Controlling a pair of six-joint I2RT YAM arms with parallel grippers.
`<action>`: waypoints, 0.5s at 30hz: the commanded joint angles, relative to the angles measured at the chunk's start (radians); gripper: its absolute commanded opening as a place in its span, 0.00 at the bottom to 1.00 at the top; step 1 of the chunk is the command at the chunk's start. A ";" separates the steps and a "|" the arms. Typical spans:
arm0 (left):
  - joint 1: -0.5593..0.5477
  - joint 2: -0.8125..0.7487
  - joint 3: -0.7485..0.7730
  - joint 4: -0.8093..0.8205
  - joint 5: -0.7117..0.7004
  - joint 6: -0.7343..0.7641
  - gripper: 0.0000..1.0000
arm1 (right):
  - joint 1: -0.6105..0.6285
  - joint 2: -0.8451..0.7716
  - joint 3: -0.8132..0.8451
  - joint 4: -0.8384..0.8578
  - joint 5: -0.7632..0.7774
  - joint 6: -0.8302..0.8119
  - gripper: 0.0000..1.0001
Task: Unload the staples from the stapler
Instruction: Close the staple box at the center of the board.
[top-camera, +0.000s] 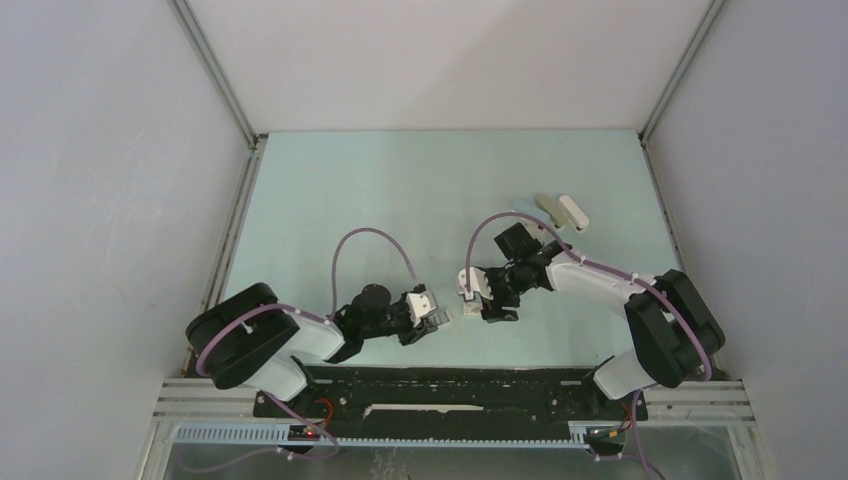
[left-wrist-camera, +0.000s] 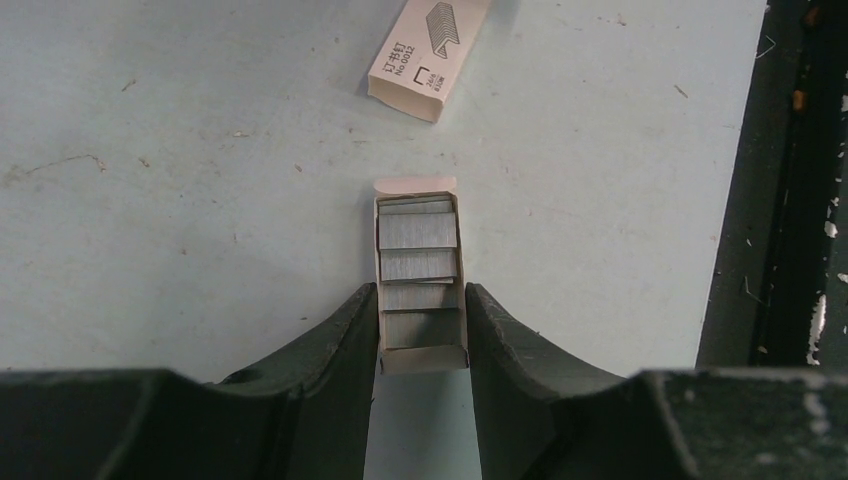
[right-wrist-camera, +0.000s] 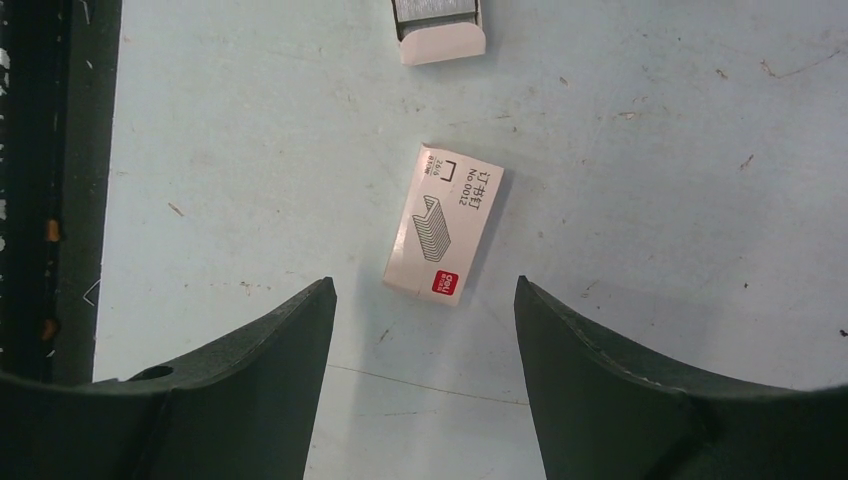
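My left gripper (left-wrist-camera: 420, 296) is shut on the near end of a small open cardboard tray (left-wrist-camera: 418, 360), with a finger pressed against each long side. Grey strips of staples (left-wrist-camera: 418, 250) lie stacked in that tray. My right gripper (right-wrist-camera: 424, 285) hangs open just above the table, and a closed white staple box (right-wrist-camera: 445, 225) lies flat in front of its fingers, untouched. From above, the left gripper (top-camera: 432, 318) and right gripper (top-camera: 492, 300) face each other near the table's front middle. The slim pale-blue stapler (top-camera: 527, 207) lies at the back right, just behind the right gripper.
A beige piece (top-camera: 548, 208) and a white piece (top-camera: 574, 213) lie beside the stapler. The black base rail (top-camera: 450, 385) runs along the near table edge, seen as a dark strip (left-wrist-camera: 790, 200) close to the left gripper. Grey walls enclose the table on three sides.
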 joint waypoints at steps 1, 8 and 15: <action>-0.017 0.004 -0.034 0.068 -0.017 -0.013 0.42 | -0.009 -0.052 0.016 -0.042 -0.056 -0.032 0.76; -0.021 0.020 -0.038 0.094 -0.025 -0.013 0.43 | -0.030 -0.040 0.032 -0.075 -0.057 -0.016 0.76; -0.024 0.018 -0.048 0.110 -0.032 -0.016 0.43 | 0.017 -0.021 0.037 -0.040 -0.008 0.043 0.76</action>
